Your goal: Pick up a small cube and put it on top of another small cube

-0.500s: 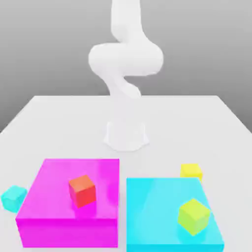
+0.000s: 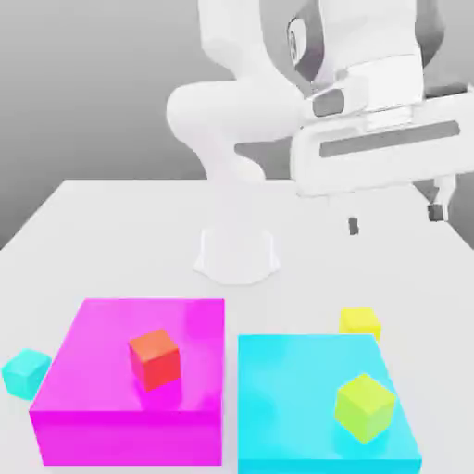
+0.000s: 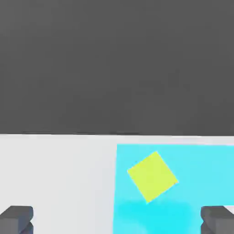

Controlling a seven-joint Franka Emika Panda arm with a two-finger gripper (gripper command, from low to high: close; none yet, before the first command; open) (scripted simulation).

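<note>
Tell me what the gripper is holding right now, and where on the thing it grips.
Nothing is held. The gripper hangs open and empty in the air, high above the table; the small yellow cube sits untouched below.

A small bright-yellow cube [image 2: 359,321] sits behind the big flat cyan block [image 2: 287,407]; beside it, a magenta block [image 2: 111,389] carries a red cube [image 2: 155,358].

I am counting four cubes: one small yellow cube [image 2: 359,321], one small turquoise cube [image 2: 25,371], one red cube [image 2: 155,357], one lime cube [image 2: 365,406]. I am also counting two big flat blocks: one magenta block [image 2: 102,407], one cyan block [image 2: 287,407].
</note>
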